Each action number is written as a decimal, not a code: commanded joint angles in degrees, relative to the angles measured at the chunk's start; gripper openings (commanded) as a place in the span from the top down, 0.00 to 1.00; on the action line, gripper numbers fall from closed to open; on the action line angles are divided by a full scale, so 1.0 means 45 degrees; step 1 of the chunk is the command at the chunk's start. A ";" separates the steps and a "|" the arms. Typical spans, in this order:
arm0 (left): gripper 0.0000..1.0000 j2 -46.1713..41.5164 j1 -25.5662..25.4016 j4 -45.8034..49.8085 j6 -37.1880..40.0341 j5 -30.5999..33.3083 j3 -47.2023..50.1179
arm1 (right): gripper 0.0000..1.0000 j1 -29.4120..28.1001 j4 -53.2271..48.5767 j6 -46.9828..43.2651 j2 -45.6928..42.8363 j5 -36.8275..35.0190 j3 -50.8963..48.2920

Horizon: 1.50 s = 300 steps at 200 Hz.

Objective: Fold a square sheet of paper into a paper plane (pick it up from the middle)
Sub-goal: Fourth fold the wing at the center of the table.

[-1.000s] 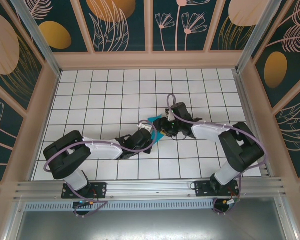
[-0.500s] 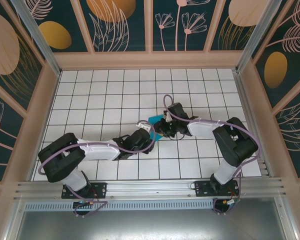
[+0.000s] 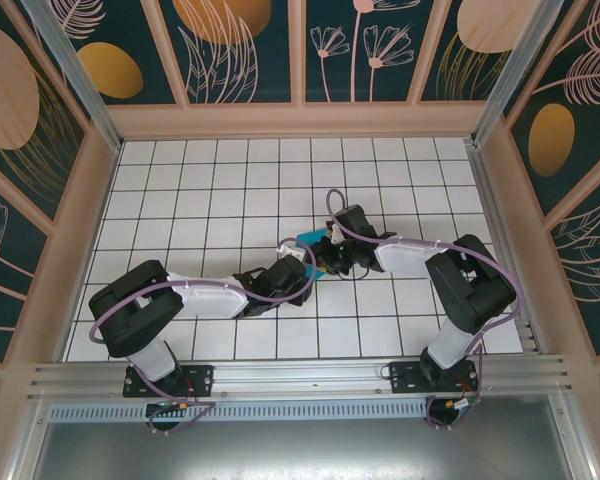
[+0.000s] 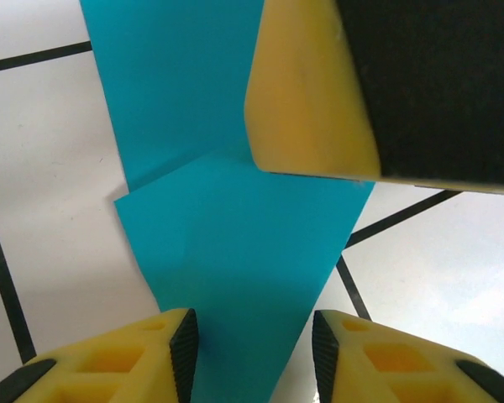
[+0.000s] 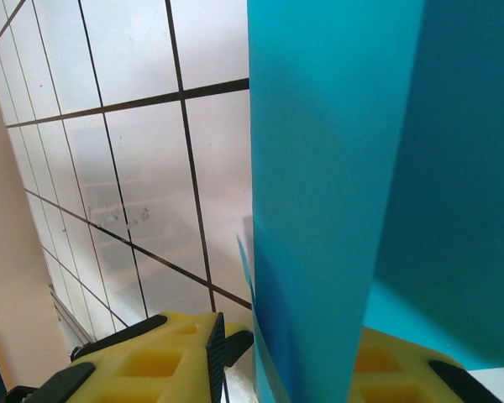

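Probably creasing the square sheet of paper: pressing slowly, spread left pincer straddling it; grip of right pincer on it, cannot tell.

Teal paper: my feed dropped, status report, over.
Left gripper open, straddling narrow end of folded teal paper. Right gripper: paper between its fingers, grip unclear. One flap folded over; no plane yet.

The sheet of paper is thin, matt teal paper, smooth apart from its sharp creases. The table is a glossy white surface with black grid lines, shiny enough to hold blurred reflections. The left gripper has fingers of matt yellow moulded plastic with black inner faces, and the near rail is brushed metal.
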<state>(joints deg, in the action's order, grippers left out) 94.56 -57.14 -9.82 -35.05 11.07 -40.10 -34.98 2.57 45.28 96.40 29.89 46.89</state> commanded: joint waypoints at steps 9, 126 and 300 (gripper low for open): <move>0.64 0.0099 -0.0090 0.0165 -0.0181 0.0405 -0.0231 | 0.68 -0.0051 -0.0106 -0.0129 0.0108 0.0169 0.0341; 0.59 0.0347 -0.0084 0.0172 -0.0200 0.0352 -0.0240 | 0.81 0.0031 -0.0191 -0.0180 -0.0009 0.0062 0.0244; 0.76 0.0100 -0.0084 0.0108 -0.0240 0.0629 -0.0231 | 0.85 0.0048 -0.0270 -0.0206 -0.0014 -0.0050 0.0179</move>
<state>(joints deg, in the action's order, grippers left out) 96.05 -57.34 -9.82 -35.68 12.71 -40.32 -34.94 2.55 45.06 96.38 29.87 46.89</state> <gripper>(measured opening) 0.249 0.149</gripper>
